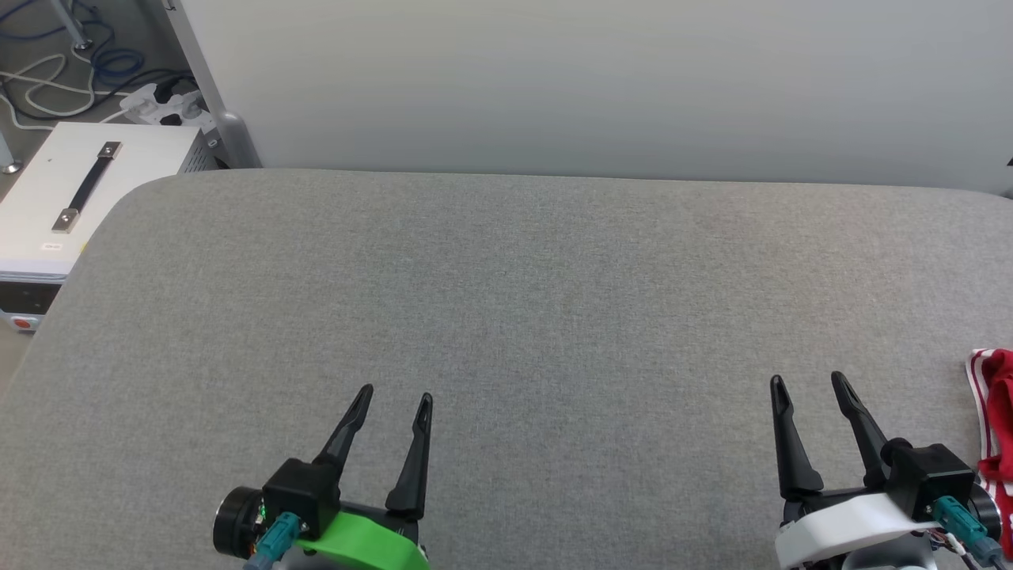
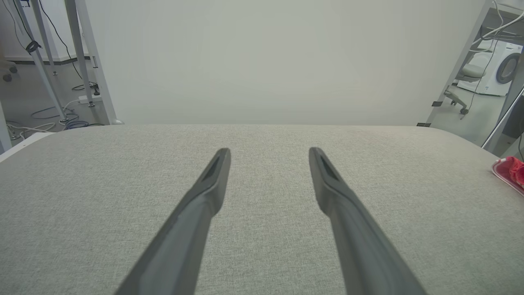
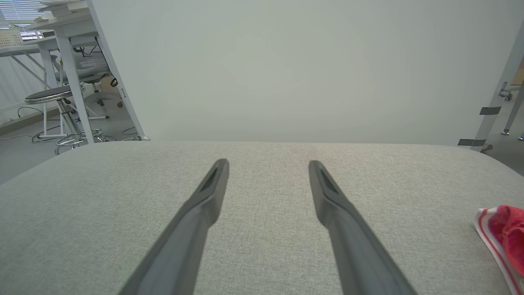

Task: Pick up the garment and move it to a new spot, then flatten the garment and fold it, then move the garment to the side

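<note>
One bunched red garment (image 1: pixel 1001 412) — red-white striped trim.

Counts:
- Garment (image 1: pixel 999 419): one, red with red-white striped trim.
- Grippers: two, left gripper (image 1: pixel 396 393) and right gripper (image 1: pixel 807 379).
- Dark fingers (image 1: pixel 411 467): four, two per gripper.
- Grey padded table (image 1: pixel 506 301): one.
- Pale back panel (image 1: pixel 601 79): one.
- White case (image 1: pixel 47 229) on floor at left: one, with one black handle (image 1: pixel 87 186).
- Power strip (image 1: pixel 162 105): one.
- Loose cables (image 1: pixel 47 91) on floor: several, exact number unclear.
- Washing machine (image 2: pixel 497 67) in left wrist view: one.
- Round stool (image 3: pixel 49 94) in right wrist view: one.
</note>
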Controlling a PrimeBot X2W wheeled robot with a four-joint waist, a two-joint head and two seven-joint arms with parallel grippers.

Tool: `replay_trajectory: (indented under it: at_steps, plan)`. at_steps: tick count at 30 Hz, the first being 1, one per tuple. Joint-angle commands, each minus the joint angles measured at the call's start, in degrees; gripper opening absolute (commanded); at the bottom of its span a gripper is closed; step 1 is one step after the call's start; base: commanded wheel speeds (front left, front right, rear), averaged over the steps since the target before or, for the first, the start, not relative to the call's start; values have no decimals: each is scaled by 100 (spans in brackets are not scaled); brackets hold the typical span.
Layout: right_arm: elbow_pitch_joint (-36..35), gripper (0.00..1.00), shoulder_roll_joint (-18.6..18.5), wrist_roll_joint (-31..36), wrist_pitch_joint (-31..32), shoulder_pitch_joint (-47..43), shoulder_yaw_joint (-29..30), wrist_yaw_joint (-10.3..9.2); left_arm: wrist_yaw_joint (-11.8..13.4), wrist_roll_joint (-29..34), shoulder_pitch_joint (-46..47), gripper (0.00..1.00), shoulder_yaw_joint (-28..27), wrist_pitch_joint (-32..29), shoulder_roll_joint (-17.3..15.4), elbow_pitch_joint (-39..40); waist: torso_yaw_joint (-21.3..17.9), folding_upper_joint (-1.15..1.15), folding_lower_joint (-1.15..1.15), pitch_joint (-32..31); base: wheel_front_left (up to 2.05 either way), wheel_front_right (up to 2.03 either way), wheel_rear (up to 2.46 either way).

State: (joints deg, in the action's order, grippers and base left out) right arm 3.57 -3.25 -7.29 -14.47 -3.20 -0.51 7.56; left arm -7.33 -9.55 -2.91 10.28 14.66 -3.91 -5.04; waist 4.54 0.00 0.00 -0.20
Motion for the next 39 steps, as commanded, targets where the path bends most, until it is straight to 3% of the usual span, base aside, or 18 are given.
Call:
replay_trajectory:
  at_steps: [1, 10, 11, 39]
  plan:
    - [-24, 100, 29, 26, -52, -9, -14, -8, -15, 9, -76, 100, -22, 34, 25, -23, 0, 0, 0, 5, 0, 0, 0]
    - [-51, 100, 35, 15, -52, -13, -25, -8, -15, -53, -84, 100, -65, 34, 50, 76, -6, 0, 0, 10, 0, 0, 0]
    - [-56, 0, 35, 11, -52, -8, -25, -8, -15, -47, -78, 0, -75, 34, 52, 111, -7, 0, 0, 19, 0, 0, 0]
    - [-84, 0, 26, 142, 291, 63, 8, -1, 143, 164, 58, 0, -239, -293, 37, 150, -94, 0, 0, 15, 0, 0, 0]
